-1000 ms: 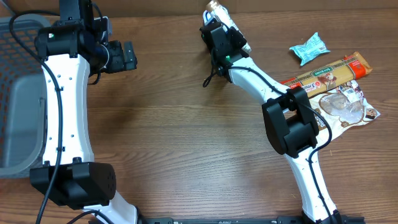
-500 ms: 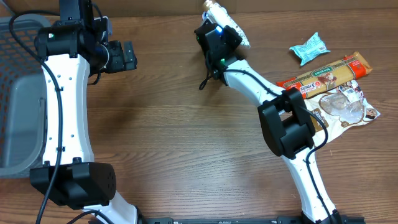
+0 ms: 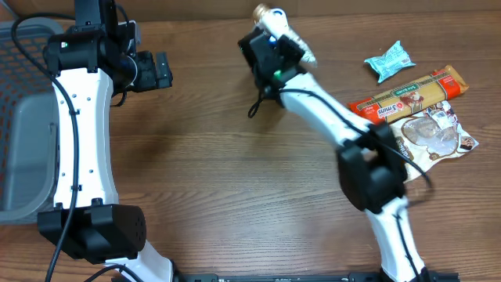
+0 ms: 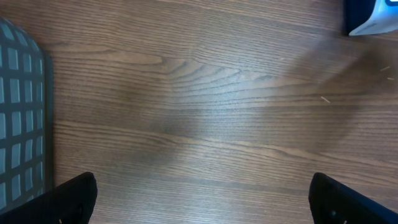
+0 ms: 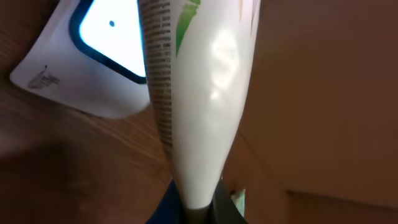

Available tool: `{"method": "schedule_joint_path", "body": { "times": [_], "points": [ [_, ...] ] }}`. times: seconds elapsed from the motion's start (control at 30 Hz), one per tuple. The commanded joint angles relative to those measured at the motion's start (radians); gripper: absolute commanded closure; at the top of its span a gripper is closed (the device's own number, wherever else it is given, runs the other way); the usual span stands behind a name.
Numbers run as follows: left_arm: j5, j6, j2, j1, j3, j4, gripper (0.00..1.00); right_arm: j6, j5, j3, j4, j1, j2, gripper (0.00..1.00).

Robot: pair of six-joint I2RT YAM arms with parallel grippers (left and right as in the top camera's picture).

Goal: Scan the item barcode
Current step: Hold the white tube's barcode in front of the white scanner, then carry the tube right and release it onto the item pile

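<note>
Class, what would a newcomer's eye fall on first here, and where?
The right gripper, at the far edge of the table, is shut on a white packet filling its wrist view. Snack packets lie clustered at the right, a grey basket sits at the left, and the left gripper hangs open.

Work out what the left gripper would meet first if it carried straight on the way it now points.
Probably the bare table: in its wrist view the open left gripper frames only wood grain. The grey basket and a white-and-blue object sit at the edges. Depth is unclear.
</note>
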Motion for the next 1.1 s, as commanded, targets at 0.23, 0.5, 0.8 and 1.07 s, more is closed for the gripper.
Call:
{"method": "schedule_joint_path", "body": {
  "times": [0.23, 0.5, 0.8, 1.07],
  "points": [
    [0.0, 0.015, -0.004, -0.007, 0.011, 0.001, 0.01, 0.951, -0.292, 0.035, -0.635, -0.082, -0.682, 0.96],
    [0.0, 0.016, -0.004, -0.007, 0.011, 0.001, 0.0, 1.648, -0.292, 0.001, -1.12, -0.404, -0.744, 0.96],
    [0.0, 0.015, -0.004, -0.007, 0.011, 0.001, 0.0, 1.67, -0.322, -0.508, -0.719, -0.566, -0.734, 0.96],
    [0.0, 0.015, -0.004, -0.007, 0.011, 0.001, 0.01, 1.627, -0.385, -0.891, -0.26, -0.578, -0.731, 0.96]
  ]
}}
